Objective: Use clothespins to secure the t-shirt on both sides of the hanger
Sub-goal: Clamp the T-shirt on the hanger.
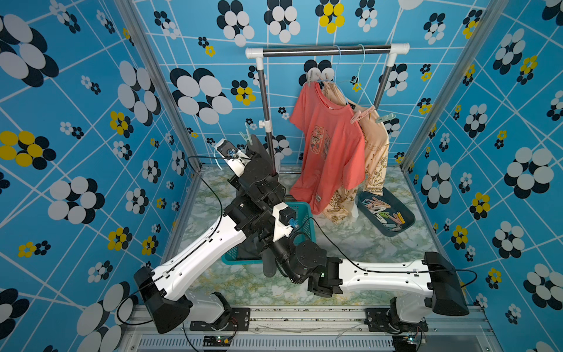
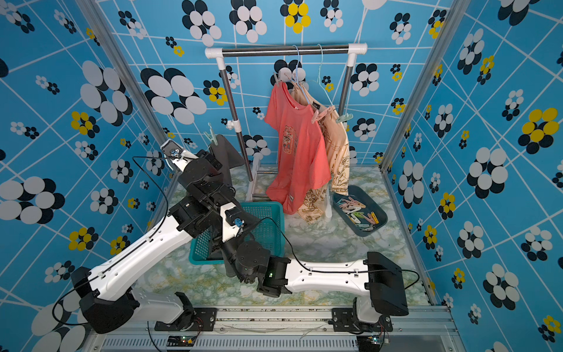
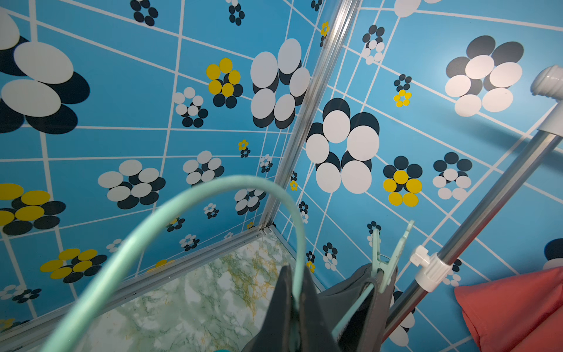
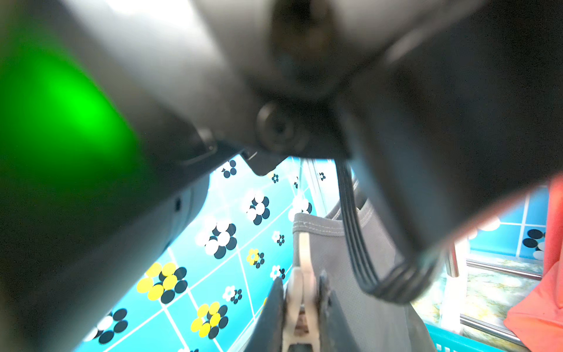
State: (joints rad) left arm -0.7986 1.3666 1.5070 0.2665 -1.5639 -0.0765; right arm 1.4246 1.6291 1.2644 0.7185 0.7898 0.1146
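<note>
My left gripper [image 3: 296,274] is shut on the wire hook of a mint green hanger [image 3: 243,178], held up by the rack's left post. A dark grey t-shirt [image 2: 228,152] hangs on that hanger. A mint clothespin [image 3: 387,262] clips one shoulder of it to the hanger arm and shows in both top views [image 1: 246,135]. My right gripper [image 4: 300,289] is shut on a beige clothespin [image 4: 303,268] close beside the grey t-shirt [image 4: 329,253]. In both top views the left arm hides this gripper.
A coral t-shirt [image 1: 329,143] and a beige one [image 1: 376,152] hang pinned on the rack bar [image 1: 326,51]. A dark tray [image 1: 408,219] of several loose clothespins [image 1: 384,210] lies at the right. A teal basket [image 2: 268,225] sits under the arms. The rack post [image 3: 487,213] stands close to the hanger.
</note>
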